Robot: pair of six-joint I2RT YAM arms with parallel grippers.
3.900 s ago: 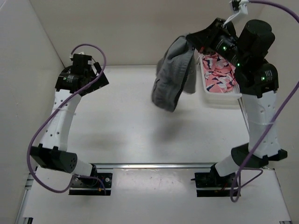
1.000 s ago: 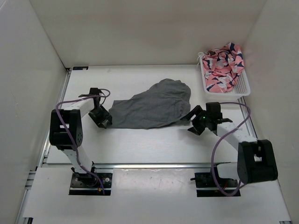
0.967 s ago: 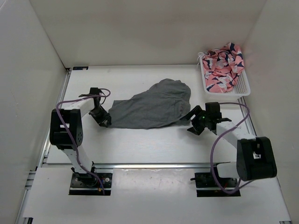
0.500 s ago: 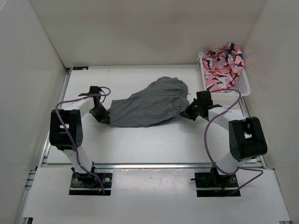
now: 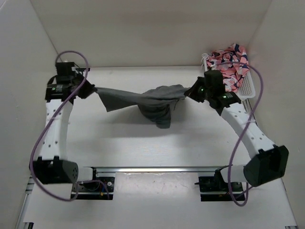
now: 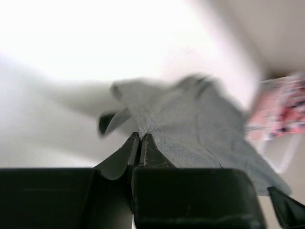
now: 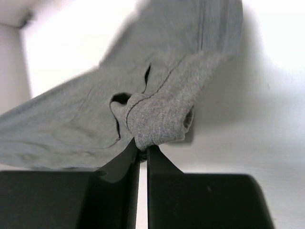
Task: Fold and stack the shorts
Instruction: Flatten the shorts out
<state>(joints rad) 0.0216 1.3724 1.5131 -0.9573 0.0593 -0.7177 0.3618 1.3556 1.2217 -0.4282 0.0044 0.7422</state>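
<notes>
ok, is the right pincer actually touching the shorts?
Touching. The right wrist view shows the right pincer shut on a bunched fold of the shorts, with the cloth pinched right at its fingertips.

1 camera looked down from high up at the whole table (image 5: 143, 140). The 2 wrist cameras sat close, looking past their own fingers (image 6: 118, 160). All 3 saw the shorts (image 5: 143, 98).

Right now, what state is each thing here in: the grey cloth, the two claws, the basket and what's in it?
mid-grey soft knit shorts: lifted, stretched between both grippers, middle sagging.
left gripper: shut on one end of the shorts.
right gripper: shut on a bunched end of the shorts.
white slotted plastic basket: upright at the far right, holding cloth.
pink, white and navy patterned cloth: crumpled in the basket.
</notes>
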